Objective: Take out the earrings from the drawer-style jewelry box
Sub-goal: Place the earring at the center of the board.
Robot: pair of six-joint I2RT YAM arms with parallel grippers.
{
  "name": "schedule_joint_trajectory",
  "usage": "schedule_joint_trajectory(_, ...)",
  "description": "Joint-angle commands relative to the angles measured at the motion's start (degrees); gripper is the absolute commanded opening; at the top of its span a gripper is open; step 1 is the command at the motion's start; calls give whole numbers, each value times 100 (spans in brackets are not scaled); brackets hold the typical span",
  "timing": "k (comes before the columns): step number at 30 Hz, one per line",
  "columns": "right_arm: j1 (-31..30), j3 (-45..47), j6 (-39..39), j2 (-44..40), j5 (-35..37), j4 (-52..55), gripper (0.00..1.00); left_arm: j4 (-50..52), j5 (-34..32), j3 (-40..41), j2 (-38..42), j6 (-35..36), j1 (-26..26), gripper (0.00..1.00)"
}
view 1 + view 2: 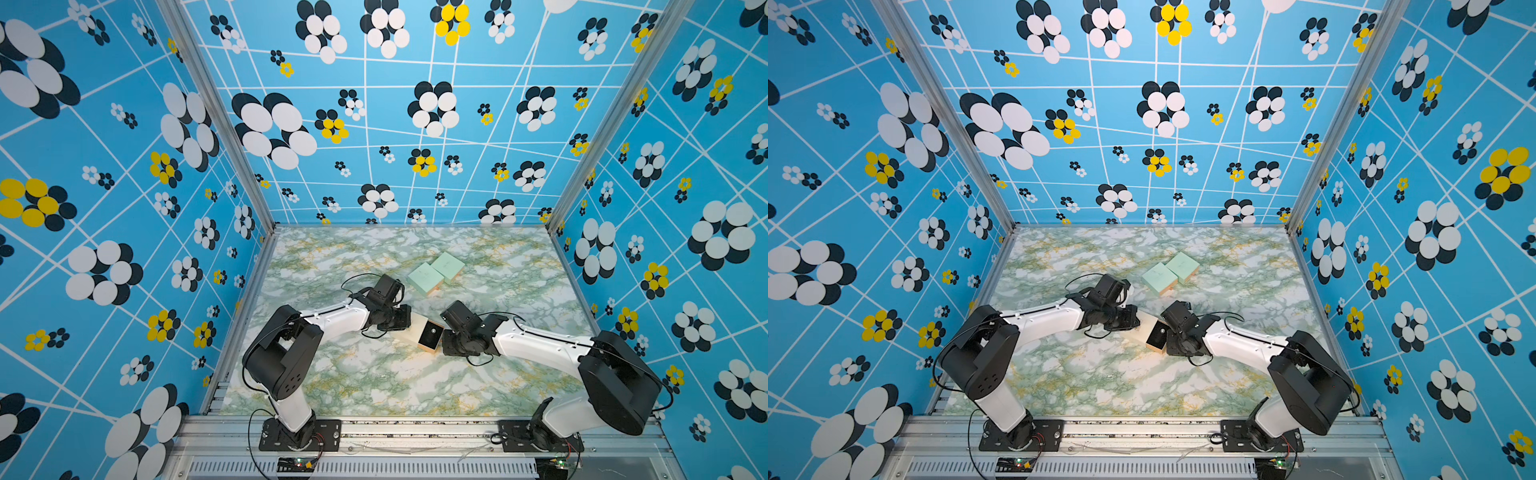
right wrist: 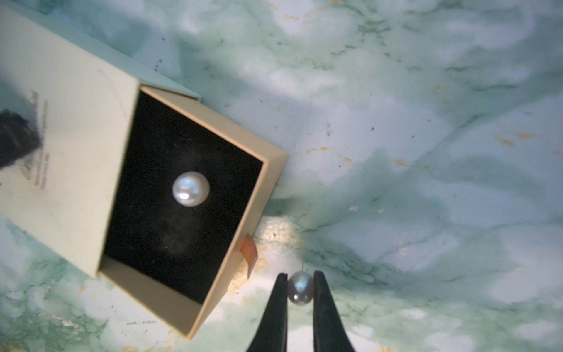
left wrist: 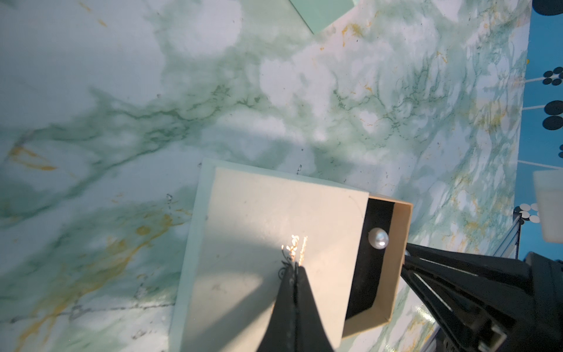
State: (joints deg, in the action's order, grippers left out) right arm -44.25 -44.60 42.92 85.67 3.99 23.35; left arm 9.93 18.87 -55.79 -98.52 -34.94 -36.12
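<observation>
The right gripper (image 2: 300, 274), nearly closed, is pinching one pearl earring (image 2: 300, 289) just right of the open drawer (image 2: 248, 213), where the second earring (image 2: 191, 189) is lying, while the shut left gripper (image 3: 294, 268) is pressing on the sleeve (image 3: 259, 228); the smooth pearl could squirt free.

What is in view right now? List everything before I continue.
closed boxes: two, mint green, side by side at the table's rear centre
sleeve: one, cream, between the grippers
drawer: one, tan with black lining, pulled partly out of the sleeve
pull tab: one, orange, on the drawer's front
earring in drawer: one, pearl white, on the black lining
held earring: one, pearl grey-white, outside the drawer
table: one, green-veined marble pattern
walls: three, blue flower print, around the table
left gripper: one, black, shut, on or just above the sleeve's top
right gripper: one, black, shut on the held earring
</observation>
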Motion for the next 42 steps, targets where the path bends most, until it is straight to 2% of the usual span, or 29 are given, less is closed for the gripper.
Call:
schedule_joint_trajectory(1, -22, 74, 86, 186, -3, 67, 14, 825, -560, 167, -409, 71, 32, 0)
schedule_joint_trajectory(16, -20, 60, 85, 202, -49, 101, 29, 838, -566, 173, -422, 73, 31, 0)
schedule_joint_trajectory(29, 0, -573, -542, -471, -57, 593, 33, 856, -577, 187, -379, 58, 28, 0)
schedule_joint_trajectory(38, -5, -1374, -921, 303, -278, 725, 32, 844, -576, 202, -372, 43, 26, 0)
schedule_joint_trajectory(42, -4, -1609, -969, 678, -296, 791, 29, 834, -577, 222, -359, 38, 26, 0)
